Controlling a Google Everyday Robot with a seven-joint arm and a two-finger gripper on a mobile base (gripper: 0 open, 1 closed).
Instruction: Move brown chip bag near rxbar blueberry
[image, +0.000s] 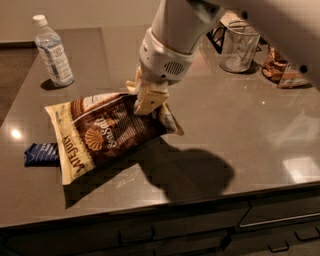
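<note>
The brown chip bag (107, 132) is large and crinkly, with cream edges and a shell logo. It hangs tilted just above the grey counter (240, 135), left of centre. My gripper (146, 102) is opening at the bag's upper right edge. The rxbar blueberry (41, 153) is a small dark-blue wrapper lying flat at the left. The bag's lower left corner covers the bar's right end.
A clear water bottle (52, 50) stands at the back left. A clear glass cup (240, 46) and a lidded jar of brown snacks sit at the back right. The counter's front edge (200, 197) runs above drawers.
</note>
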